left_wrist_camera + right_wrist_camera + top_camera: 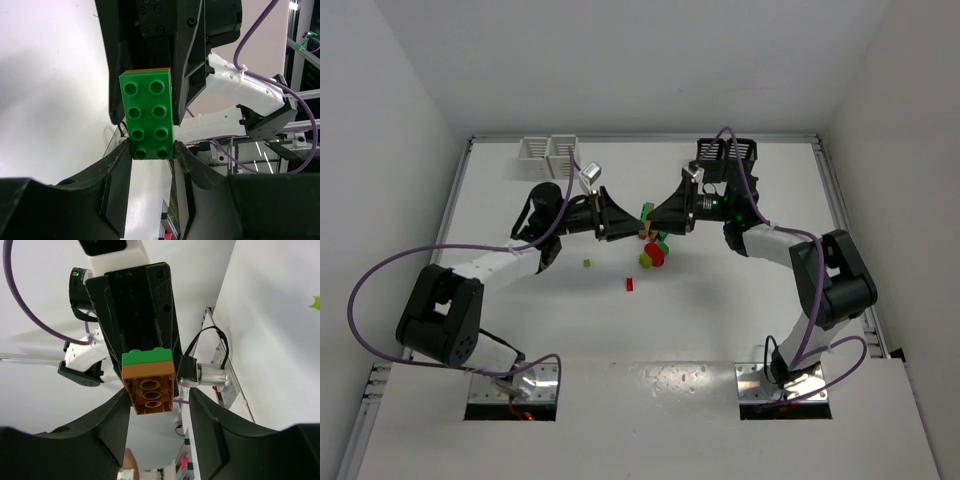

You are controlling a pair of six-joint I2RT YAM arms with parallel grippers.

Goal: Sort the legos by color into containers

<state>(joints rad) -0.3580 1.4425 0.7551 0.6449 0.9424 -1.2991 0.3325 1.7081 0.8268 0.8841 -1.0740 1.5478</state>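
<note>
We see a green brick (149,116), 2 studs wide and 4 long, joined flat to an orange brick (150,387). The pair is held in the air over the middle of the table (700,320), between the 2 arms. The left gripper (151,151) pinches the green brick's near end, with both fingers pressed against its sides. The right gripper (157,399) straddles the pair from the opposite end, its jaws spread, and a gap shows beside the orange brick on 1 side. Below them on the table lie a red and yellow-green clump (653,253), 1 small red piece (629,284) and 1 tiny yellow-green piece (587,263). At the far edge stand 2 white bins (548,150) on the left and 2 black bins (728,152) on the right, well apart.
</note>
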